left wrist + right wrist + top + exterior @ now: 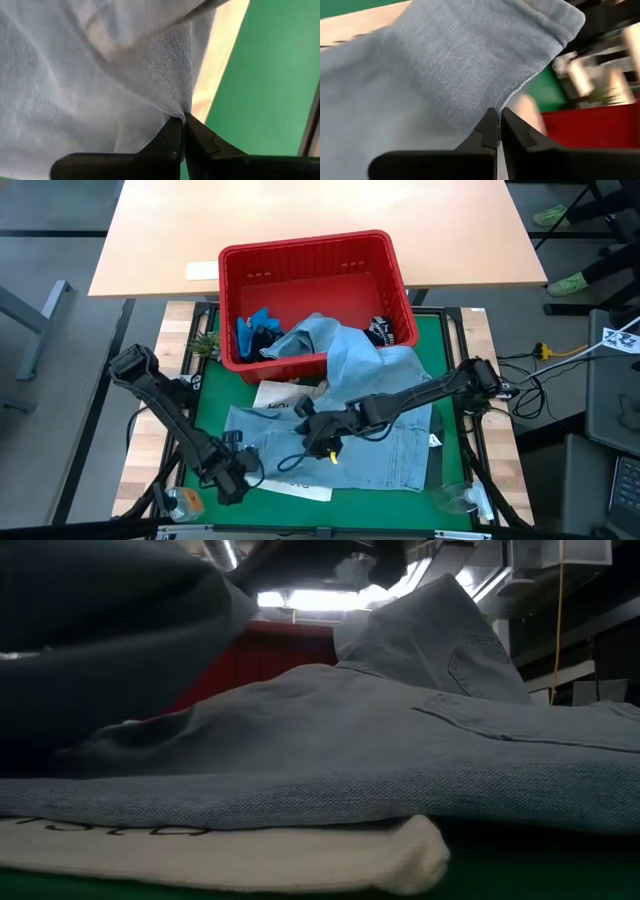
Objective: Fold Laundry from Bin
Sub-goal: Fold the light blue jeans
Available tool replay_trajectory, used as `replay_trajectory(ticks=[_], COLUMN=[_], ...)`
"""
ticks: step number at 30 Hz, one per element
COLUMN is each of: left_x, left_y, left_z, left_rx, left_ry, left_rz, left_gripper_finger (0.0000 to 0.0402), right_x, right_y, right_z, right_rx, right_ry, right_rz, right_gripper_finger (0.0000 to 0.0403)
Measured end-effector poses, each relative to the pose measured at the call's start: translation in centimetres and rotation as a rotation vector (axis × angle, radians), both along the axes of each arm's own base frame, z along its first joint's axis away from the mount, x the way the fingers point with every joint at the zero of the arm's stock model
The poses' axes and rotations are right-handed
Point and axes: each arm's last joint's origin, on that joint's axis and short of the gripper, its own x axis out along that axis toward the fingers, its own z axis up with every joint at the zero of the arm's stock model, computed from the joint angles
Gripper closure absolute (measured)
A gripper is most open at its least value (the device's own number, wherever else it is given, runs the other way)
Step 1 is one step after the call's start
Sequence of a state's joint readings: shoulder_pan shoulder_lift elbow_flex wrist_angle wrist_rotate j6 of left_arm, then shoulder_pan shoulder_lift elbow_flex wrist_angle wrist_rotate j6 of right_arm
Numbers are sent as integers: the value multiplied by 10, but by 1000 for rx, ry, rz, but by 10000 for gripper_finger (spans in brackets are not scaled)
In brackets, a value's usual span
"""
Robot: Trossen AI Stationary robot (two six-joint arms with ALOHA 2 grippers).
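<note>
The red bin (300, 255) stands at the far side of the green mat (215, 395). A bright blue garment (255, 330) and a dark one (380, 330) lie inside it. The light blue denim shirt (370, 430) spills over the bin's near rim and spreads across the mat, partly over the white tote bag (275, 395). My left gripper (235, 475) is shut on the shirt at its near-left edge. My right gripper (318, 442) is shut on the shirt near its middle. In the low view the denim shirt (380, 750) lies on the tote bag (250, 850), and one part of it stands raised (440, 640). My left gripper pinches an edge of the denim (172, 107) between its two fingertips, coming from above and pointing nearly straight down. The cloth is drawn up to the fingers, above the mat (260, 75). Whether it holds one layer or several does not show. My right gripper pinches a stitched hem edge of the denim (512, 97) between its fingertips, slanting down from the table's right side. The cloth around the hold is lifted off the mat and spreads away from the fingers. The rest of the shirt lies partly on the table and partly over the bin's rim.
A pale wooden table (320, 220) stands beyond the bin. A small green plant (205, 345) sits left of the bin. Small bottles lie at the near left (185, 500) and near right (462, 500) corners. Cables (545, 360) run to the right.
</note>
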State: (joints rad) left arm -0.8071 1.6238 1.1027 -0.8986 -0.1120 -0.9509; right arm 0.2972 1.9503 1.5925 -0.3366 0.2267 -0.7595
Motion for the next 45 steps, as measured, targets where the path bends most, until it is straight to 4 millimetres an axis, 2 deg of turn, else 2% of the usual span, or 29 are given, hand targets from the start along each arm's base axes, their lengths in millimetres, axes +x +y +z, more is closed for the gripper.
replay_trajectory(ticks=[7,14,18,30,37,45], left_x=[-13,-10,-4,4,8,14], left_y=[-12,-17,-17,-16,-11,-6], left_z=[0,2,3,3,3,4], left_rx=[-18,-18,-32,-128,-190,-179], left_ry=[1,-97,-144,-103,-23,-49], left_rz=[29,32,49,60,70,101], left_gripper_finger=[401,401,392,314,316,317], right_x=[6,8,9,4,4,4], right_y=[-9,-19,-22,-22,-22,-25], right_z=[0,1,1,-5,-6,-4], right_rx=[-122,-287,-309,-343,-340,-441], right_ry=[-37,-43,-40,41,48,42], right_rz=[31,4,-4,64,72,-16], right_gripper_finger=[387,397,388,391,391,391])
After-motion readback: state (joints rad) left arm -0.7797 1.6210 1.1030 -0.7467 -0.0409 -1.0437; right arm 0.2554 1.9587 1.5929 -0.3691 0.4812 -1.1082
